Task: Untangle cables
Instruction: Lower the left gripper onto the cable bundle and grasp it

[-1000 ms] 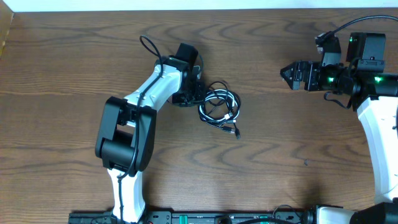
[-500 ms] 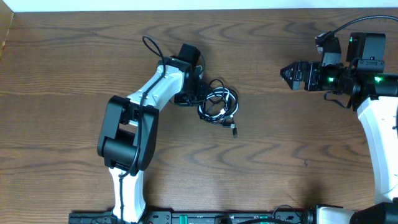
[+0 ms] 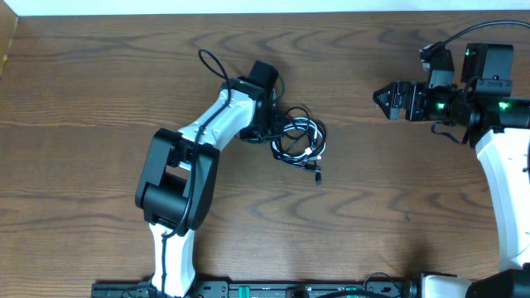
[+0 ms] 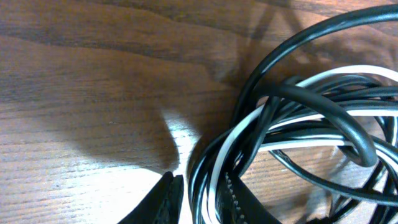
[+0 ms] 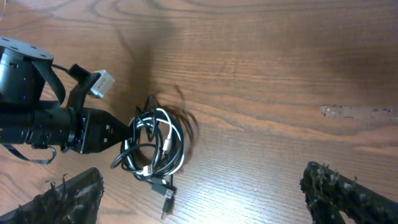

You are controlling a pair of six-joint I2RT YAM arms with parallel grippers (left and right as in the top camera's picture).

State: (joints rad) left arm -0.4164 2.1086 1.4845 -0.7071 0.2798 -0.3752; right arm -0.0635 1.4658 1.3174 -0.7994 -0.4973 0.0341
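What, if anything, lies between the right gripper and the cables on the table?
Nothing visible: only bare table lies between the right gripper and the cables; the left gripper is on their far side.

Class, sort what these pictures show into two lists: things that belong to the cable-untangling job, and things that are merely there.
Belongs to the job:
cables, one black-and-white tangle
left gripper, strands between its jaws
right gripper, jaws open, apart from the tangle

Merely there:
wooden table
black wire on the left arm
pale smudge on the wood

the cables (image 4: pixel 311 102) run off the left wrist view's right edge.
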